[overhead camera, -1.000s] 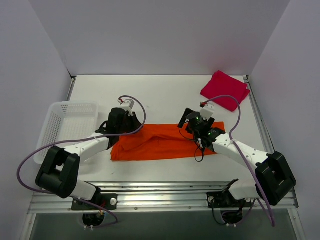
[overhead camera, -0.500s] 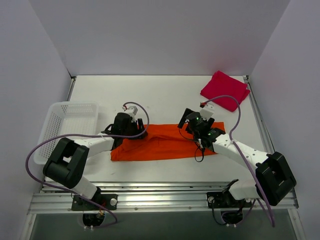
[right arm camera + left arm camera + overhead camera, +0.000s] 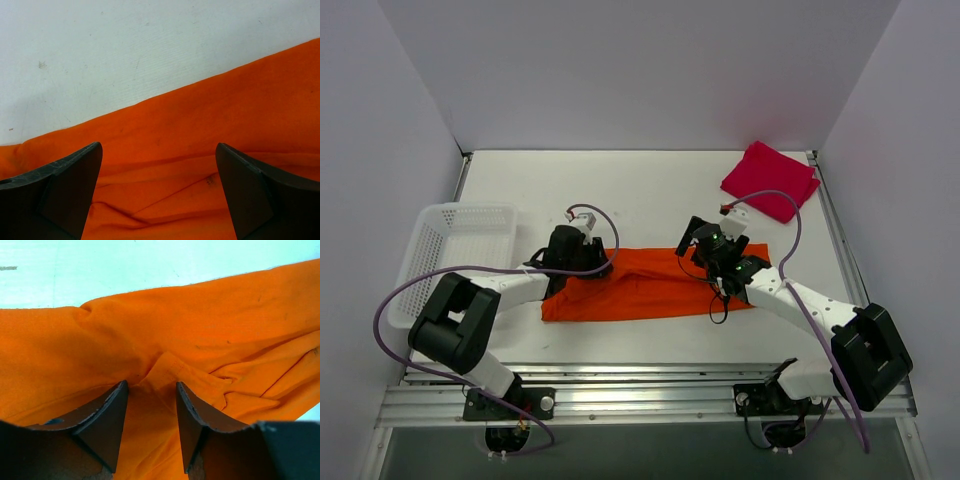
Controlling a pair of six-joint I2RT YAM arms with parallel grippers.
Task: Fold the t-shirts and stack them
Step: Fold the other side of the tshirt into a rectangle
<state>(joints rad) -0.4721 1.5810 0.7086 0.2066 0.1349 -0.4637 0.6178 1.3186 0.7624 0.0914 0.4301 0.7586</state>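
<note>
Closes again on the left. Against a second back, when nearly shut on what looks like a lifted flap of the orange t-shirt (image 3: 640, 285), shows the left pincer (image 3: 150, 386) now parted about halfway. Pinches nothing, with only a small ridge of cloth lying loose between the fingertips. Sits a touch farther from the white mesh basket (image 3: 465, 208) than then, elbow swung in toward the basket. Leaves the flap dropped flat onto the rest of the shirt. No change at the right pincer (image 3: 157, 145): spread wide over the shirt's end away from the basket, gripping nothing.

Reads as a lengthwise fold just laid down. Probably leaves the crosswise folds and the stacking still to do.

Orange t-shirt: lies as a long narrow band on the white counter (image 3: 650, 190), starting just beside the basket and running away from it. Soft matte cotton, limp, with shallow creases and a small turned-up tab of fabric just ahead of the left fingertips.

Red t-shirt (image 3: 770, 180): well apart from the basket, at the counter's far corner on the opposite side. Already a compact, roughly square folded packet, crimson-pink, same soft weave.

Basket: rigid white plastic, rectangular, open lattice walls.

Pincer fingers: dark, hard, wedge-shaped, smooth beside the yielding cloth.
</note>
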